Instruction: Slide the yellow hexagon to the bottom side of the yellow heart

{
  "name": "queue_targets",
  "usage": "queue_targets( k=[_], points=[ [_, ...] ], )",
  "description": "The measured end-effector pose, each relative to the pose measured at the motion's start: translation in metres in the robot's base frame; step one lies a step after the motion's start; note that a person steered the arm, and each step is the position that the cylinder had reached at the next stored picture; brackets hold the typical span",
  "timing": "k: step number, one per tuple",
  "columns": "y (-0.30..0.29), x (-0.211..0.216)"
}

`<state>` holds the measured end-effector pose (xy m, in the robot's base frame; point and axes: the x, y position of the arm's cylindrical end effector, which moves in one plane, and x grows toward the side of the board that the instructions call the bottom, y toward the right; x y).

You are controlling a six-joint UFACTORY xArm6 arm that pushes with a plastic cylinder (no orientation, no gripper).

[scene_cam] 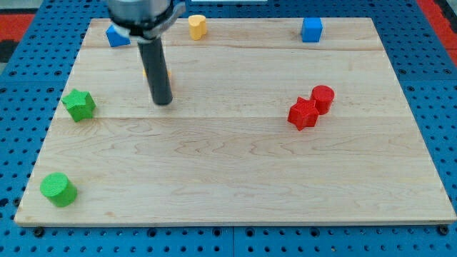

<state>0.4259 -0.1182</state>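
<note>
The yellow heart (197, 26) sits near the view's top edge of the wooden board (235, 178), left of centre. The yellow hexagon (169, 74) is almost wholly hidden behind my dark rod; only thin yellow-orange slivers show at the rod's left and right sides, below and left of the heart. My tip (163, 102) rests on the board just below those slivers, toward the view's bottom.
A blue block (118, 36) lies at the top left and a blue cube (311, 30) at the top right. A green star (79, 105) and a green cylinder (58, 189) are at the left. A red cylinder (323, 98) and another red block (303, 113) touch each other at the right.
</note>
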Motion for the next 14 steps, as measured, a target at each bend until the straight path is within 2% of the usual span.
queue_targets(
  k=[1,2,3,4,5,6,7,8,11,12,13,14],
  points=[
    [-0.065,-0.035],
    [-0.013,-0.05],
    [0.015,-0.079],
    [0.001,-0.077],
    [-0.053,-0.093],
    [-0.026,-0.118],
    [0.011,-0.111],
    [0.011,-0.111],
    [0.094,-0.118],
    [0.069,-0.162],
    [0.064,-0.126],
    [-0.006,-0.11]
  ],
)
